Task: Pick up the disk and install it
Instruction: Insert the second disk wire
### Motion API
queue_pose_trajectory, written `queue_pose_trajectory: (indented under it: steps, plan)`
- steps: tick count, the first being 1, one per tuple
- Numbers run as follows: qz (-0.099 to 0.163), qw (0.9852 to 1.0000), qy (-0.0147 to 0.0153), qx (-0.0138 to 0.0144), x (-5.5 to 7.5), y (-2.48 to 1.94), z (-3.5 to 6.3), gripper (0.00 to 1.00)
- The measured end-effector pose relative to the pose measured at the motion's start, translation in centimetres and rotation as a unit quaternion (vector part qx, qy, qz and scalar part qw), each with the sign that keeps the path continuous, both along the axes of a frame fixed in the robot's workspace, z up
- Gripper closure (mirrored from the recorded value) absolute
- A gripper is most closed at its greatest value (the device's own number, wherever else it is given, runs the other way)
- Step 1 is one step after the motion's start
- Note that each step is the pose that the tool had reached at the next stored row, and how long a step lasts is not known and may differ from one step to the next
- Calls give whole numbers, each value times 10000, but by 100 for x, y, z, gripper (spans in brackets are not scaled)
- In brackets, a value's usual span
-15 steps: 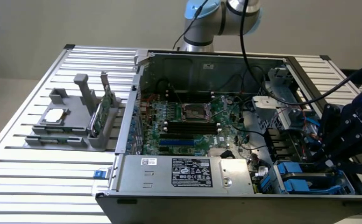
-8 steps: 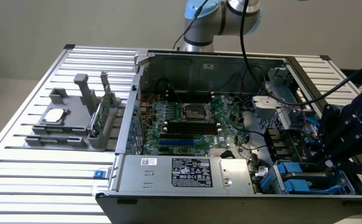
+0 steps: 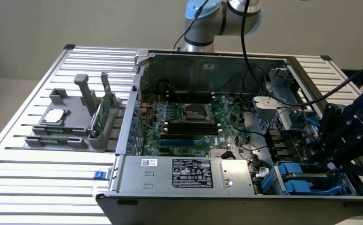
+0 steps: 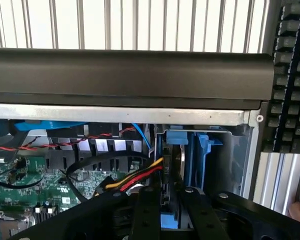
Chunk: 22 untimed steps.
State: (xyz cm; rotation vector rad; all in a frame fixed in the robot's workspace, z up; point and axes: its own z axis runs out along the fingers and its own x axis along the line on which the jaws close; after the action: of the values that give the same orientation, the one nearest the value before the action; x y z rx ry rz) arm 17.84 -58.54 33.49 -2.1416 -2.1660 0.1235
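Slatted aluminium table (image 3: 37, 164) supports all components. At the exterior view's left, a grey fixture (image 3: 65, 123) holds a small square silver chip (image 3: 55, 116) and an upright green circuit card (image 3: 104, 108). At centre, an open computer case (image 3: 231, 140) lies on its side, exposing the motherboard (image 3: 190, 126) and the power supply (image 3: 184, 173). At the exterior view's right, the gripper (image 3: 331, 161) is positioned over the drive bay at the case's near corner. The disk (image 4: 190, 157), framed by its blue carrier, stands on edge inside that bay. In the wrist view, the gripper (image 4: 171, 215) fingers (image 4: 147, 215) sit close together, straddling the carrier's edge; whether they are pinching it cannot be determined. Red, yellow and black cables (image 4: 135, 177) run just beside the bay.
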Motion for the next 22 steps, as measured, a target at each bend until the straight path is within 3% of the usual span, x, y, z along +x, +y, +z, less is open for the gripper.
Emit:
queue_pose_trajectory:
  steps: [1, 11, 17, 22]
  plan:
    - [-1, 10000, 0, -1, -1, 0, 40, 75]
    - [-2, 10000, 7, -2, -2, 0, 484, 75]
    - [-5, 10000, 11, -5, -27, 60, 530, 75]
    - [-5, 10000, 13, -27, -74, 124, 531, 75]
